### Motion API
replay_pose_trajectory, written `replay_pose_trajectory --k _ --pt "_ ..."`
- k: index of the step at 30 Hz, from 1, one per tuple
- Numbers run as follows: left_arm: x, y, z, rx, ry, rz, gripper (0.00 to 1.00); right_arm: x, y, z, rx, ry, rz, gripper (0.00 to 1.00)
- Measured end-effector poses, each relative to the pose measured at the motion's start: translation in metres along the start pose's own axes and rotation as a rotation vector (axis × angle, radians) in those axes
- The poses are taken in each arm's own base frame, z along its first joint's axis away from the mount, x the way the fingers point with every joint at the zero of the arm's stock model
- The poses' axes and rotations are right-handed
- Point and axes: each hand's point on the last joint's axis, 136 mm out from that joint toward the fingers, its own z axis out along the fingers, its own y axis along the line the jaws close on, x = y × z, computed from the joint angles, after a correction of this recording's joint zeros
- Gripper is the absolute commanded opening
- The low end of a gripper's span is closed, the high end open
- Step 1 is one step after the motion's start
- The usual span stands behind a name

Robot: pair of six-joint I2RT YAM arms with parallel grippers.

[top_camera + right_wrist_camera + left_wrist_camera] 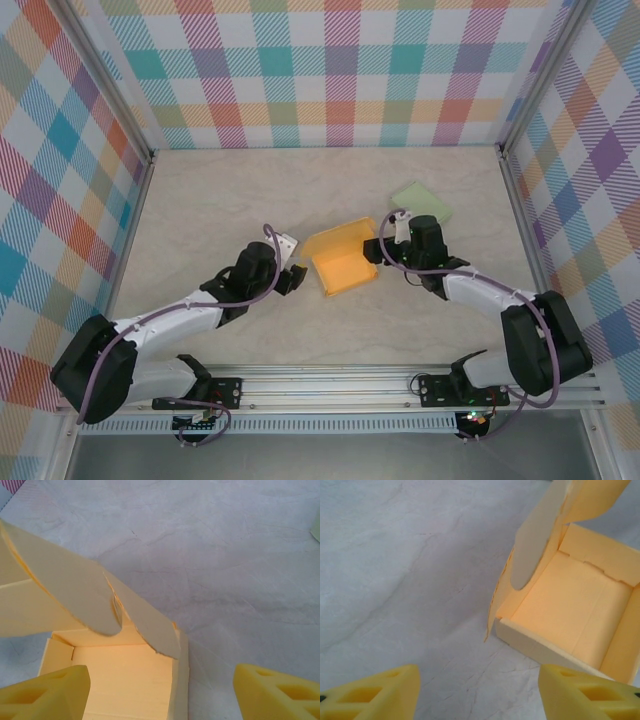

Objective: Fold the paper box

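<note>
An orange paper box (345, 268) lies open in the middle of the table, its lid flap standing up along the far side. My left gripper (296, 279) sits just off the box's left wall, open, with bare table between its yellow fingers (370, 695). In the left wrist view the box (570, 615) is up and to the right, and its rounded side flap (535, 540) leans inward. My right gripper (380, 252) is at the box's right wall, open. It straddles that wall (181, 680), one finger (45, 695) over the inside, the other (277, 692) outside.
A pale green flat sheet (422, 204) lies behind the right gripper, toward the back right. Checked walls close in the marble tabletop (220, 200) on three sides. The arms' rail runs along the near edge.
</note>
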Motion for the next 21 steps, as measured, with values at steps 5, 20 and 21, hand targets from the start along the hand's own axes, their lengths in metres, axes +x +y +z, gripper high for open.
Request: replay_pose_trajectory --k 5,20,21 --pt "-0.016 -0.003 0.002 -0.027 -0.068 -0.012 0.56 -0.012 0.005 0.005 -0.022 -0.020 -0.018 0.70" --pt "-0.036 -0.001 0.025 -0.076 -0.068 -0.006 0.31 -0.015 0.008 0.014 -0.047 -0.008 -0.022 0.57" --pt "-0.037 -0.001 0.026 -0.076 -0.069 -0.006 0.30 -0.015 0.008 0.015 -0.047 -0.007 -0.022 0.56"
